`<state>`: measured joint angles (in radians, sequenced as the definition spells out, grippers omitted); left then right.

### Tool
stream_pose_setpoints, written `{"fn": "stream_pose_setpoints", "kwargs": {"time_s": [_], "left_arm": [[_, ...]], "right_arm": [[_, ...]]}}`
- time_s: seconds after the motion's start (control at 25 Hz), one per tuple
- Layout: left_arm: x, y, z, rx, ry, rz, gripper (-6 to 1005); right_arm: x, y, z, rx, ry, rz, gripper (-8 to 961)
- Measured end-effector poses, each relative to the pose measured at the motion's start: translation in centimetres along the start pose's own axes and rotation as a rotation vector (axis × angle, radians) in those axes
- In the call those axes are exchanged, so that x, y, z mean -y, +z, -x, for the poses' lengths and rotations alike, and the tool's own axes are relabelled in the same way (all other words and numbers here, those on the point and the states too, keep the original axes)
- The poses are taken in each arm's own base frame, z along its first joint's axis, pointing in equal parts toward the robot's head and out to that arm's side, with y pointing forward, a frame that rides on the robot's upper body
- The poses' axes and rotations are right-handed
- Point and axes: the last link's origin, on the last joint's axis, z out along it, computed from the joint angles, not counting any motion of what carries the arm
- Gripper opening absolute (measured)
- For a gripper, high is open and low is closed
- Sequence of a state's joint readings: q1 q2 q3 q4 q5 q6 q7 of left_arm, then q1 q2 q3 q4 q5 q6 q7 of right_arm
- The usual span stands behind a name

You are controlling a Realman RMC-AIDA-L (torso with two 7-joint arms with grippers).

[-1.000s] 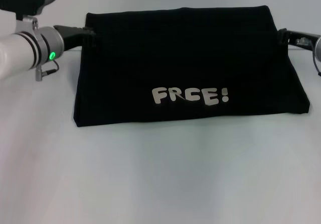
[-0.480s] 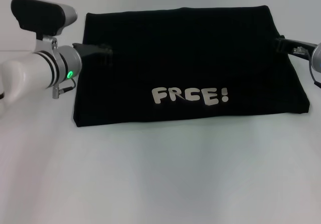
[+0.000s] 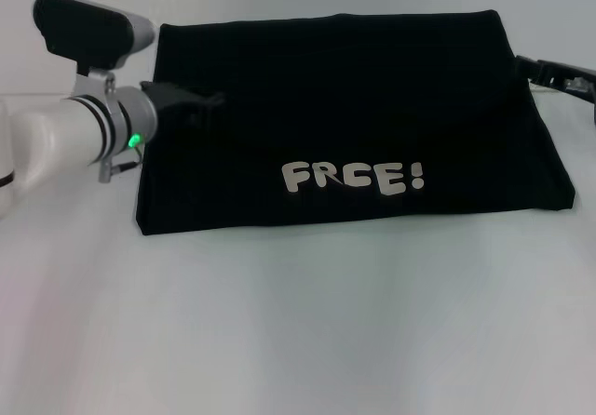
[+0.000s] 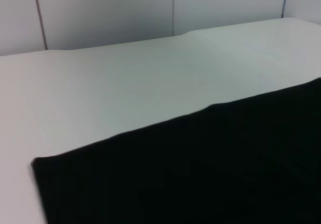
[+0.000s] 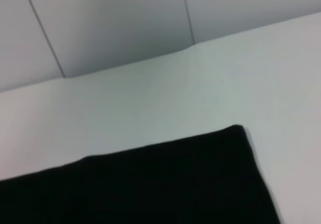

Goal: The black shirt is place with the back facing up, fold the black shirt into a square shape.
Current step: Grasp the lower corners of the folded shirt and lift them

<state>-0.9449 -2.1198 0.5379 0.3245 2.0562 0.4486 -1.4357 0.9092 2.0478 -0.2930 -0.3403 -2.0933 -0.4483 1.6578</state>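
On the white table (image 3: 298, 331), the black shirt (image 3: 354, 117) is laid flat as a folded wide rectangle, its white "FREE!" lettering (image 3: 354, 179) turned up. The left gripper (image 3: 191, 99) is held over the shirt's left edge, presumably for another fold; its jaws are opening, but whether cloth is between them cannot be told. Beside the right edge, the right gripper (image 3: 549, 69) is less clear; whether its jaws are parted cannot be told.

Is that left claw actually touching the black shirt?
Cannot tell. In the head view the left gripper overlaps the black shirt near its left edge, but black on black hides any contact or gap. The left wrist view shows only cloth, table and wall.
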Motion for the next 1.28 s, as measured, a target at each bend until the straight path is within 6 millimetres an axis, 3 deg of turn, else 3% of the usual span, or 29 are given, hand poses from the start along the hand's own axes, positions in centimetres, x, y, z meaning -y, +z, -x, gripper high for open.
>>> {"fn": "stream_pose_setpoints", "kwargs": {"time_s": [0.12,0.2,0.56,0.92,1.12,1.28], "left_arm": [[1.0,-0.1,-0.7,-0.015,-0.009,-0.043,457],[1.8,-0.4,-1.4,-0.035,-0.016,-0.068,515],[3.7,-1.2,-3.1,-0.088,-0.02,-0.115,793],[4.3,-4.6,-0.7,-0.03,-0.176,0.075,787],[3.6,-7.3,1.6,0.046,-0.22,0.222,786],[3.4,-8.2,3.0,0.09,-0.215,0.256,785]], "right_arm": [[0.2,-0.1,0.1,0.009,0.011,0.002,436],[0.4,-0.3,0.2,0.011,0.017,0.008,655],[0.5,-0.4,0.4,0.018,0.016,0.028,713],[1.4,-1.9,-0.5,-0.001,0.04,0.15,711],[3.1,-4.6,-1.9,-0.024,0.074,0.281,711],[4.4,-7.1,-3.0,-0.04,0.119,0.366,710]]}}
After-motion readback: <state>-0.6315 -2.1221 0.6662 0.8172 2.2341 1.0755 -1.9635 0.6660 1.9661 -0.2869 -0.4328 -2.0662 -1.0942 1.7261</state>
